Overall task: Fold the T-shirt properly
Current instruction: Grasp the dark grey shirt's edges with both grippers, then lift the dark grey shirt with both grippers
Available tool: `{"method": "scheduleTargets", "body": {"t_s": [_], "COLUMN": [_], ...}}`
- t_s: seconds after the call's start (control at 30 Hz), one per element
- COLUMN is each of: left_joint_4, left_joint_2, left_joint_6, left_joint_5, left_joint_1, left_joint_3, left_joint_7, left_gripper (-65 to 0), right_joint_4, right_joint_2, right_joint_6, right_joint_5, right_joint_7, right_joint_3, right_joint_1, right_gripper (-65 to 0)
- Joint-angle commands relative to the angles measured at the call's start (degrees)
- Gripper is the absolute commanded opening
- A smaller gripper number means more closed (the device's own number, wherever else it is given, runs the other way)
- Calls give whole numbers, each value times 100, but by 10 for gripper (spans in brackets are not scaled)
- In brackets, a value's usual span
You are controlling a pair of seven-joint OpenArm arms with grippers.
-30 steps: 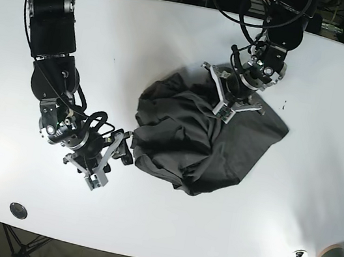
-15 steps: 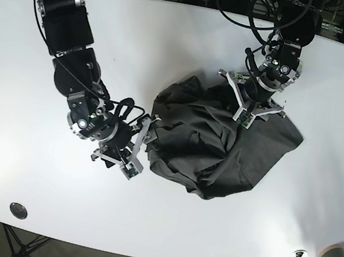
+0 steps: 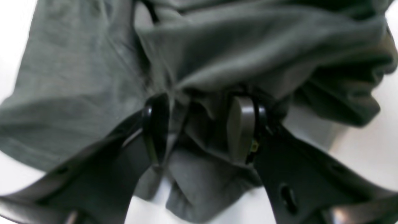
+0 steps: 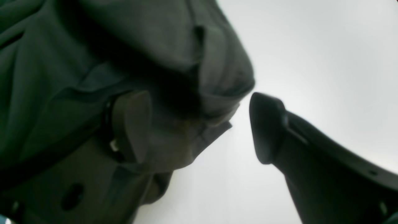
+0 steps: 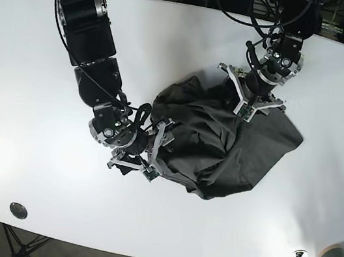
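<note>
Left claw (image 3: 199, 127) open over T-shirt (image 3: 93, 71)

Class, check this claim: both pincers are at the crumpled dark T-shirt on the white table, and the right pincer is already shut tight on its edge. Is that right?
Not quite. The right pincer is open: the right wrist view shows a wide gap, with the T-shirt edge between its fingers. Both pincers are at the shirt on the white table.

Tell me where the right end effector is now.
In the base view the right end effector sits left of centre on the white table, at the left edge of the crumpled dark T-shirt, its fingers apart.
</note>
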Motion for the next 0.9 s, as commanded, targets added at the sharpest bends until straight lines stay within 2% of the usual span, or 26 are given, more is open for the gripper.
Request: {"method": "scheduleTargets", "body": {"t_s": [0.0, 0.07, 0.23, 0.3, 0.47, 0.7, 0.8, 0.87], "left_joint_4": [133, 221, 361, 361, 388, 810, 836, 836], "left_joint_2": [-16, -16, -16, -16, -7, -16, -16, -16], "left_joint_6": [12, 12, 12, 12, 12, 12, 12, 12], "left_joint_5": [-40, -40, -40, -40, -40, -40, -40, -40], "left_joint_1": [42, 130, 253, 279, 349, 727, 798, 894], "left_joint_3": [-15, -15, -15, -15, -15, -15, -23, -23], "left_joint_7": [-130, -139, -139, -139, -139, -139, -139, -139], "left_gripper": [-369, -369, -369, -369, -369, -369, -369, -369], "right_joint_4": [-198, -312, -567, -664, -989, -1411, -1561, -1561], "right_joint_2": [-55, -55, -64, -152, -310, -415, -415, -415], "right_joint_6": [14, 49, 49, 49, 49, -4, -4, -4], "right_joint_5": [50, 50, 59, 59, 59, 41, 59, 15], "right_joint_7": [212, 221, 563, 607, 722, 1126, 1328, 1399], "right_joint_3": [423, 617, 634, 634, 652, 652, 661, 661], "right_joint_1": [220, 220, 229, 229, 308, 431, 484, 484], "right_gripper": [-179, -179, -179, -181, -255, -314, -384, -471]}}
